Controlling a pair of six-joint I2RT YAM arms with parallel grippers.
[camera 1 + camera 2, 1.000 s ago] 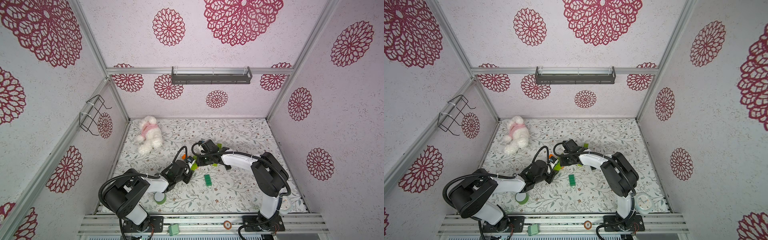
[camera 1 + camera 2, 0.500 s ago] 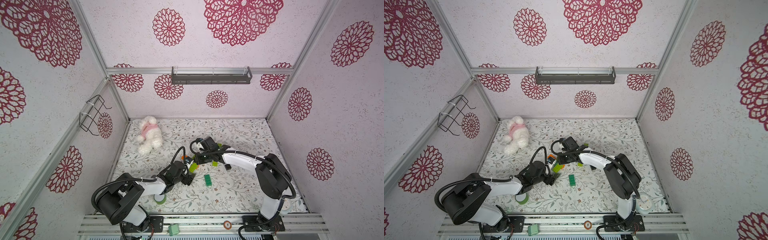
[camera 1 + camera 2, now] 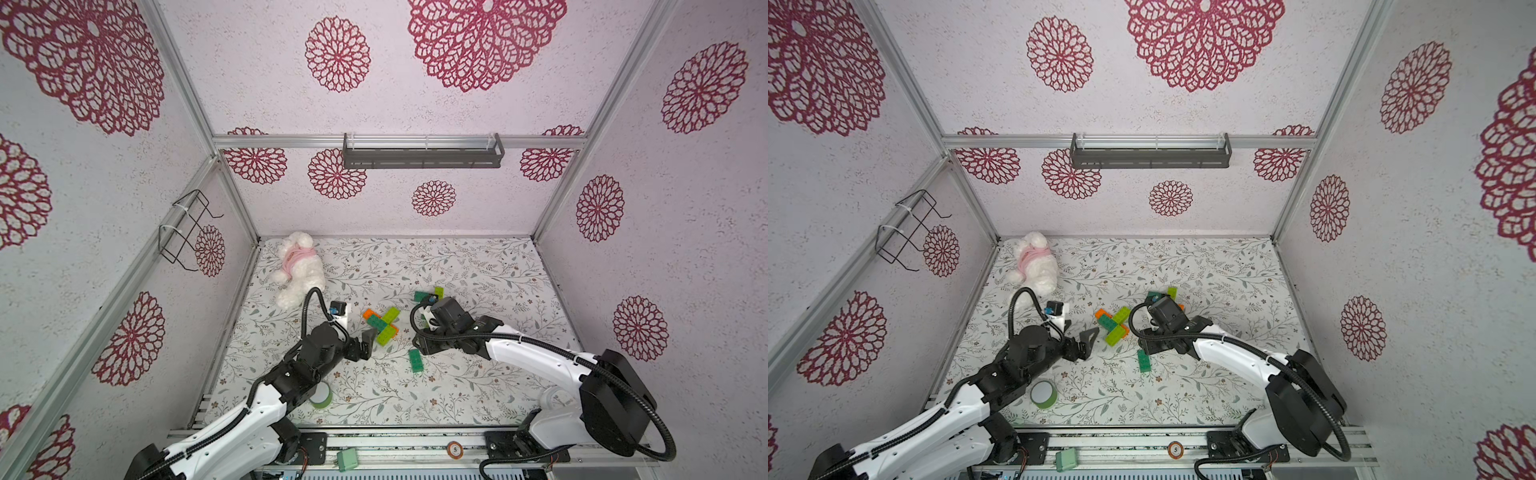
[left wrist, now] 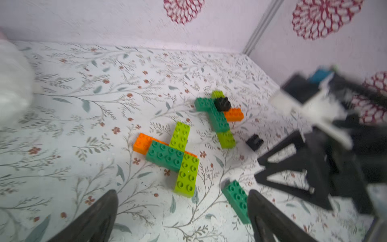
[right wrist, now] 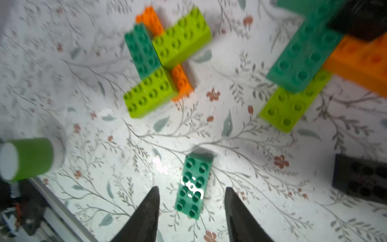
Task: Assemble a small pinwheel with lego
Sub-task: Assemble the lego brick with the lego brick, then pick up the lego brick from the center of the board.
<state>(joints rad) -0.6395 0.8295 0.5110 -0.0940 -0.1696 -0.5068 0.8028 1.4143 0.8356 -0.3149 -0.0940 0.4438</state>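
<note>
A cross of lego [image 3: 380, 324] [image 3: 1113, 324] lies flat mid-mat: a dark green, an orange and two lime bricks joined [image 4: 173, 155] [image 5: 165, 62]. A loose dark green brick [image 3: 415, 360] [image 4: 236, 199] lies nearer the front. My left gripper [image 3: 365, 345] [image 4: 181, 196] stands wide open just left of the cross, holding nothing. My right gripper [image 3: 424, 347] [image 5: 191, 188] is open, and the loose dark green brick [image 5: 193, 184] lies below its fingertips, untouched. Behind the right wrist lies a second lego cluster [image 4: 217, 117] [image 5: 307, 54] with a black brick [image 4: 223, 104] on top. A loose black brick [image 4: 254, 142] rests beside it.
A green tape roll [image 3: 321, 395] [image 5: 29, 158] stands by the left arm near the front edge. A white plush toy [image 3: 297, 270] lies at the back left. A mint-green box [image 3: 347, 459] sits on the front rail. Walls enclose the mat on three sides.
Both grippers have opened and drawn back from the lego cross, which now lies alone on the mat. The right gripper has moved over the loose dark green brick.
</note>
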